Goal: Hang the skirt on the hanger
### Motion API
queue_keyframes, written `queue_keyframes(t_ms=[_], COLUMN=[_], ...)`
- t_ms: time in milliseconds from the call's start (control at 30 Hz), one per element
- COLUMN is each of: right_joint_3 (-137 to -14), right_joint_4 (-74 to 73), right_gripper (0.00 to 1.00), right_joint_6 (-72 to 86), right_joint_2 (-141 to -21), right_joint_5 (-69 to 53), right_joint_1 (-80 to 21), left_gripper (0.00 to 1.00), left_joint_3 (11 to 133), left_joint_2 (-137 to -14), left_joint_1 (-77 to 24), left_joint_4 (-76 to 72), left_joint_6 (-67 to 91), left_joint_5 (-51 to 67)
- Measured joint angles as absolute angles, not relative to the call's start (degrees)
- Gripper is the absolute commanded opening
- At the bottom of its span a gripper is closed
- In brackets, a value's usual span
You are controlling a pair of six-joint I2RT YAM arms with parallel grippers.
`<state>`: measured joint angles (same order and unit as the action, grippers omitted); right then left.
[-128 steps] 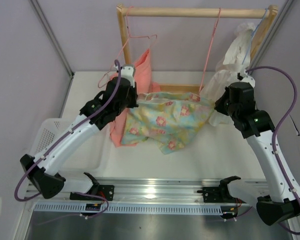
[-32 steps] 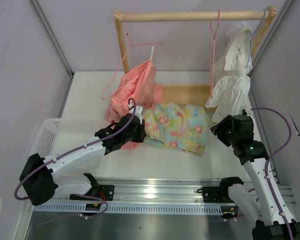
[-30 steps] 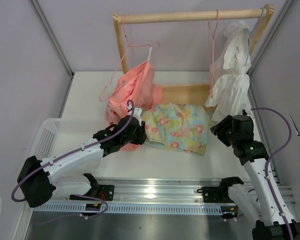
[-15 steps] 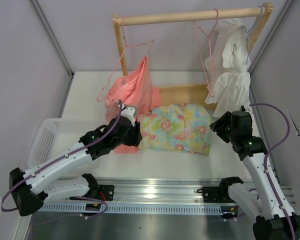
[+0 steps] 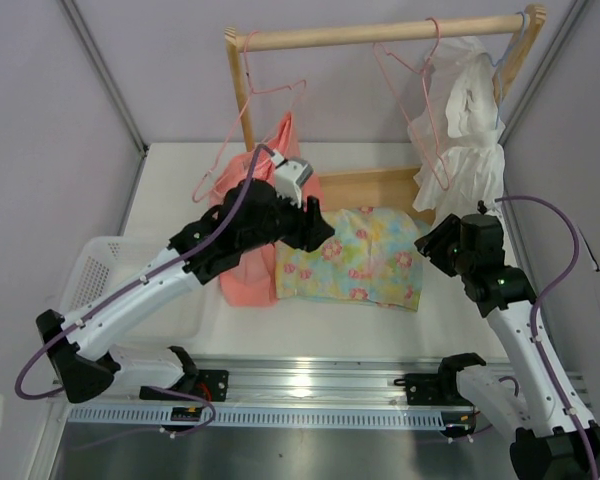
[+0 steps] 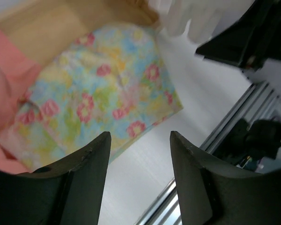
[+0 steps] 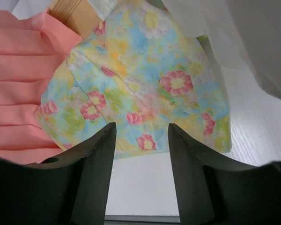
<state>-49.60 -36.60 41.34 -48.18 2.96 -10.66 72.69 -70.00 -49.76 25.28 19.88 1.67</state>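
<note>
The floral skirt (image 5: 355,258) lies spread flat on the table in front of the wooden rack. Its hanger (image 5: 412,95), thin and pale pink, hangs bare and tilted from the rod. My left gripper (image 5: 318,228) hovers open over the skirt's left part, holding nothing. In the left wrist view the skirt (image 6: 103,103) lies beyond the open left gripper (image 6: 139,136). My right gripper (image 5: 428,244) stands open at the skirt's right edge. In the right wrist view the skirt (image 7: 145,89) shows past the empty right gripper (image 7: 141,126).
A salmon garment (image 5: 255,250) on another pink hanger (image 5: 270,95) drapes onto the table left of the skirt. A white garment (image 5: 468,120) hangs at the right of the rod (image 5: 380,32). A white basket (image 5: 100,280) sits left; a metal rail (image 5: 320,385) runs along the front.
My left gripper opened, let go of the skirt's left edge and rose up and to the right. The skirt now lies flat. The bare hanger's lower end swung rightward.
</note>
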Motion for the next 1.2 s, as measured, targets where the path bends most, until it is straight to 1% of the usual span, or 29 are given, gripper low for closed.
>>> queue_keyframes(t_ms=[133,233,433,533,700,933,1033,1100,1200], right_joint_3=[-49.6,-49.6,-49.6,-49.6,-49.6,-50.8,-54.5,-58.8,-66.8], right_joint_4=[-36.6,-36.6,-37.0,-37.5,-38.8,-41.2,-43.3,-43.9,-44.6], right_gripper=[0.52,0.53,0.53,0.53,0.53,0.53,0.54,0.54,0.55], right_joint_6=[40.8,40.5,40.5,40.4,40.1,37.1,34.9,33.7,32.3], right_joint_2=[-48.2,-48.2,-47.3,-46.6,-45.1,-43.2,-42.3,-42.0,-43.3], right_joint_5=[3.0,3.0,2.9,2.9,2.5,1.3,-1.1,-3.5,-6.6], right_joint_1=[-11.7,-12.7,-14.0,-14.3,-14.8,-15.4,-16.3,-16.7,-17.1], left_gripper=[0.65,0.66,0.73,0.76,0.79,0.81,0.81,0.80,0.79], left_joint_3=[85.3,96.3,126.8,135.1,136.5,135.4,131.5,126.5,124.1], left_joint_2=[-75.6,-82.0,-103.3,-112.1,-120.7,-124.4,-122.4,-119.7,-118.3], left_joint_1=[-49.8,-49.8,-51.1,-52.6,-53.9,-54.8,-55.0,-54.9,-54.7], left_joint_4=[21.5,17.5,14.5,11.4,3.6,-5.8,-9.1,-10.6,-10.8], left_joint_6=[20.3,21.1,21.9,20.9,18.4,14.2,13.0,12.9,13.0], left_joint_5=[0.3,-3.0,-14.3,-20.7,-26.2,-29.4,-31.0,-31.5,-31.4])
